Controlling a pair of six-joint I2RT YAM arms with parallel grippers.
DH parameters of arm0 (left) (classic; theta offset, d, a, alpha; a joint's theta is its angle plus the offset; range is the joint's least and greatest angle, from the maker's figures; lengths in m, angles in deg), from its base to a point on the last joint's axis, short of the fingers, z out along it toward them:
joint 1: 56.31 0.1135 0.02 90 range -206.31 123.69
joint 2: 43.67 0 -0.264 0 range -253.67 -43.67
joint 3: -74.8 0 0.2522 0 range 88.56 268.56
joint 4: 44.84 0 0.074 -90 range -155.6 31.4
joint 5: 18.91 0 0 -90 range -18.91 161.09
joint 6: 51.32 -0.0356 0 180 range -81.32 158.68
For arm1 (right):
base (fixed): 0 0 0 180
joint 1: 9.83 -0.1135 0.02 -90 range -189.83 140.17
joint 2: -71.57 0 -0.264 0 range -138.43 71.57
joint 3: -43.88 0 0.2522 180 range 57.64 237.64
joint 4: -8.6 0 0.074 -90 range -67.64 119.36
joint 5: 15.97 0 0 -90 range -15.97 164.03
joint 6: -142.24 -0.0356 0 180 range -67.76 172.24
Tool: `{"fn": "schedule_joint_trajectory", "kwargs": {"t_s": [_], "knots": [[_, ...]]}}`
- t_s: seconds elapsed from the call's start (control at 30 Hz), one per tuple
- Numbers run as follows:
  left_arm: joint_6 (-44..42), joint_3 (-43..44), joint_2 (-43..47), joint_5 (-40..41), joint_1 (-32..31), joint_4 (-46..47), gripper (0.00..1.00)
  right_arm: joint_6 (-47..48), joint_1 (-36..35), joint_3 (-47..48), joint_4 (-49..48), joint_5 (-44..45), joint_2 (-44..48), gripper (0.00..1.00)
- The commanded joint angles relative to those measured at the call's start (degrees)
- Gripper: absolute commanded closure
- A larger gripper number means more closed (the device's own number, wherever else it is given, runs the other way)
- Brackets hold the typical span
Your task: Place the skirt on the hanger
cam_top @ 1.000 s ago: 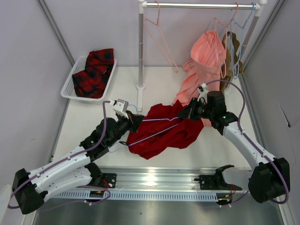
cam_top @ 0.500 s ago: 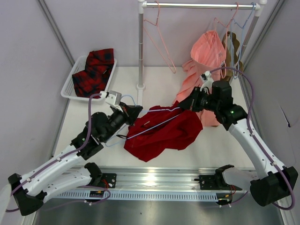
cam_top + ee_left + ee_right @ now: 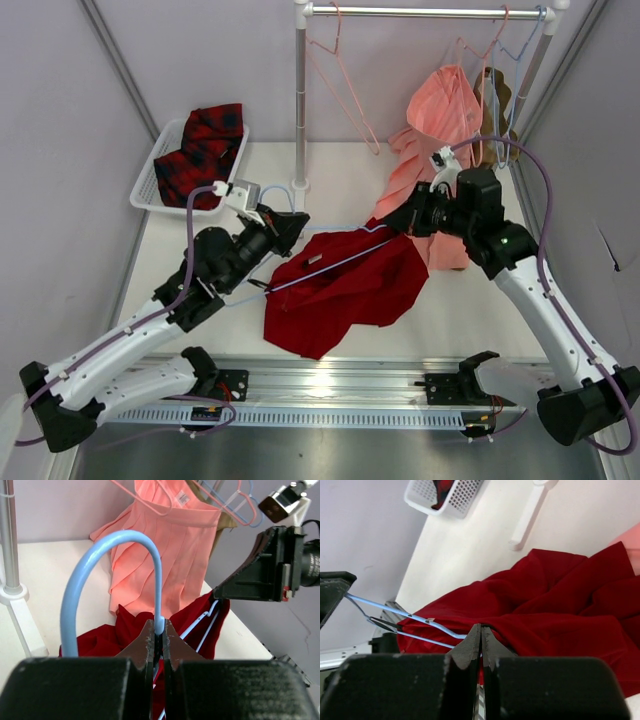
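as left hand (image 3: 158, 630) pinches one hanger (image 3: 125, 533), one skirt (image 3: 350, 290) (red) drapes.

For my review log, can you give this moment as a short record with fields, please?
left gripper: shut on the hanger hook
right gripper: shut on the skirt at hanger's far corner
skirt: draped on hanger wire, between arms
rack: pink skirt hanging
basket: plaid garment

Both arms reach inward; left gripper (image 3: 291, 226) and right gripper (image 3: 398, 222) face each other, each clamped on the hanger (image 3: 125, 535).
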Motion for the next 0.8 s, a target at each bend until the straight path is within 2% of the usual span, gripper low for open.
{"fn": "schedule_joint_trajectory", "kwargs": {"t_s": [0.0,0.2,0.47,0.63,0.77], "knots": [[4.3,0.5,-1.8,2.6,-0.2,10.9,1.00,2.2,-2.4,-1.3,1.0,1.2,1.4,0.96],[6.5,-2.7,-2.4,2.8,0.2,15.0,1.00,6.3,-5.6,-3.1,2.7,6.0,1.4,0.88],[8.5,-5.8,-4.2,-0.7,1.3,19.0,1.00,9.9,-7.8,-6.6,3.2,8.1,2.4,0.83],[12.1,-7.4,-6.5,-7.0,4.5,22.6,1.00,11.4,-11.2,-8.0,1.6,8.6,5.9,0.87],[14.4,-7.8,-9.4,-9.5,5.0,26.6,1.00,11.0,-11.9,-5.5,2.0,8.1,5.8,0.96]]}}
